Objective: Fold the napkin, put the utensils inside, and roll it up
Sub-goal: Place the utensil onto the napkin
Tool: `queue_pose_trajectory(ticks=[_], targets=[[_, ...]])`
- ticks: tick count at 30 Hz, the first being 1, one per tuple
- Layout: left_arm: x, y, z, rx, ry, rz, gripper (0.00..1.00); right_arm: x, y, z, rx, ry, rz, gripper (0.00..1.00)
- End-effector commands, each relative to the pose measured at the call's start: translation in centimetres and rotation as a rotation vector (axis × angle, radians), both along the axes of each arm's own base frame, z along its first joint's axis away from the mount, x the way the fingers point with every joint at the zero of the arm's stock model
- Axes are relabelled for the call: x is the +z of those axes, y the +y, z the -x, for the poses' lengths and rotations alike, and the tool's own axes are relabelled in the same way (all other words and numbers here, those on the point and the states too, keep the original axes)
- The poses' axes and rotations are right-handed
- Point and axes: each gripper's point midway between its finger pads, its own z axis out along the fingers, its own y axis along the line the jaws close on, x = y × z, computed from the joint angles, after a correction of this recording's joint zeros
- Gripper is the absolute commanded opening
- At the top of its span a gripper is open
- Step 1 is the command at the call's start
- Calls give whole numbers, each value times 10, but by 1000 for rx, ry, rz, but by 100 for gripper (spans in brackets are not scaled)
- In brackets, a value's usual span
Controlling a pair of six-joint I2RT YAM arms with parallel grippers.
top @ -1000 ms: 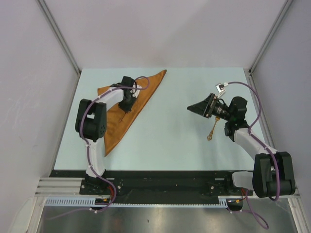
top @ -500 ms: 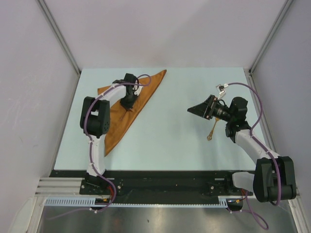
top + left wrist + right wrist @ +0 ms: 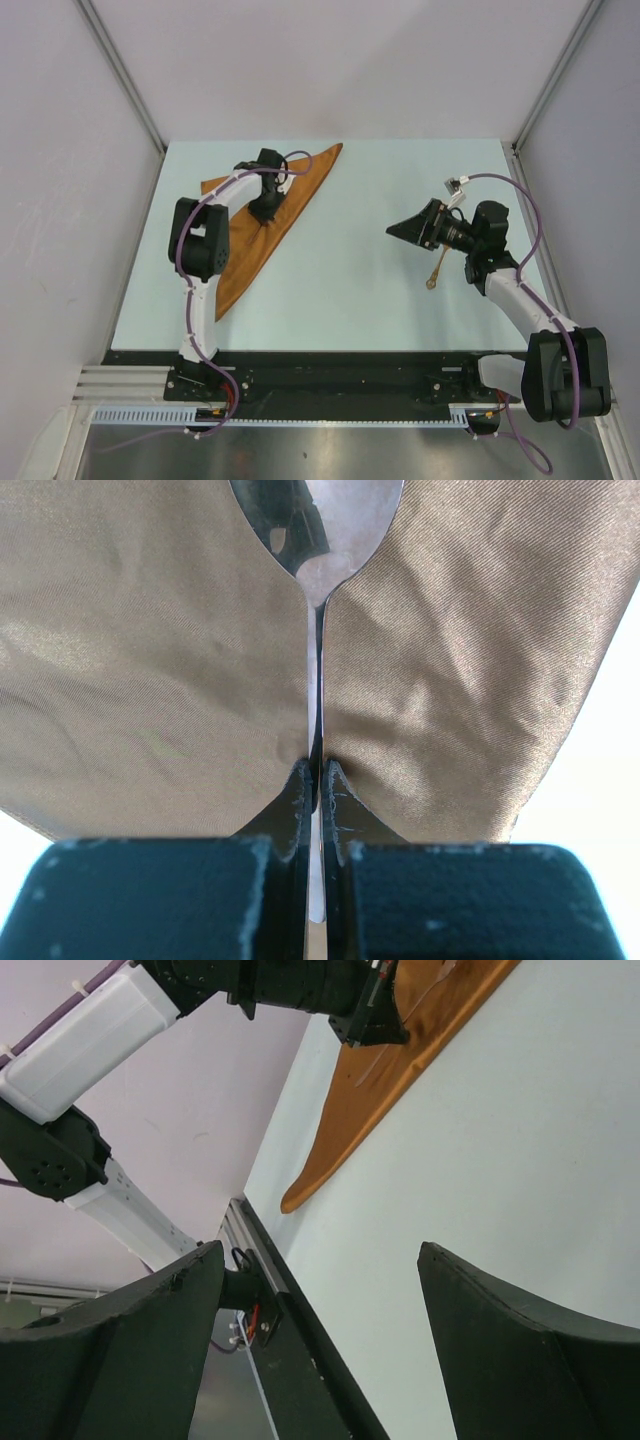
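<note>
The napkin lies folded into a rust-orange triangle at the table's left side, and it fills the left wrist view as napkin cloth. My left gripper is low over its upper half, shut on the slim handle of the spoon. The spoon's bowl points away from the fingers, close over the cloth. A second utensil lies on the table at the right, partly under my right arm. My right gripper hangs above the table beside it, open and holding nothing.
The right wrist view looks across the pale table to the napkin's edge, the left arm and the black front rail. Grey walls and metal frame posts enclose the table.
My left arm has reached a little further over the napkin with the spoon, its elbow moving away from the base. The right gripper has hardly moved.
</note>
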Motion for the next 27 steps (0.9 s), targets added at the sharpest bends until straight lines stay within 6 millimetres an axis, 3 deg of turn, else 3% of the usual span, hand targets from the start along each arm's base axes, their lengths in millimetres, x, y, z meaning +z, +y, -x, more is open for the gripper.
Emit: queue_pose_trajectory(ticks=[1,8,11,12,17,19,22,23,24,26,27], targets=[[16,2,-19,-3,-63,-13,0,13,-4,-2,-17,-57,22,84],[11,7,-19,14,-46,-25,0,12,-5,0,-22,-59,43,84],[11,7,-19,25,-46,-28,7,11,-8,-1,-39,-55,57,84],[11,8,-19,33,-44,-29,16,8,-8,-1,-43,-37,65,84],[22,6,-21,54,-69,-11,38,-5,-21,-5,-131,17,145,84],[27,2,-21,68,-76,14,58,-14,-33,-13,-208,31,215,84],[39,-4,-17,87,-86,44,73,-37,-61,-20,-354,135,363,83],[52,-4,-17,93,-112,46,75,-44,-69,-19,-387,184,409,83],[55,-7,-13,99,-119,42,83,-51,-84,-24,-462,205,468,83],[71,-11,-12,111,-160,50,86,-63,-99,-23,-519,267,542,82],[90,-16,-9,107,-194,79,86,-65,-110,-28,-572,282,580,82]])
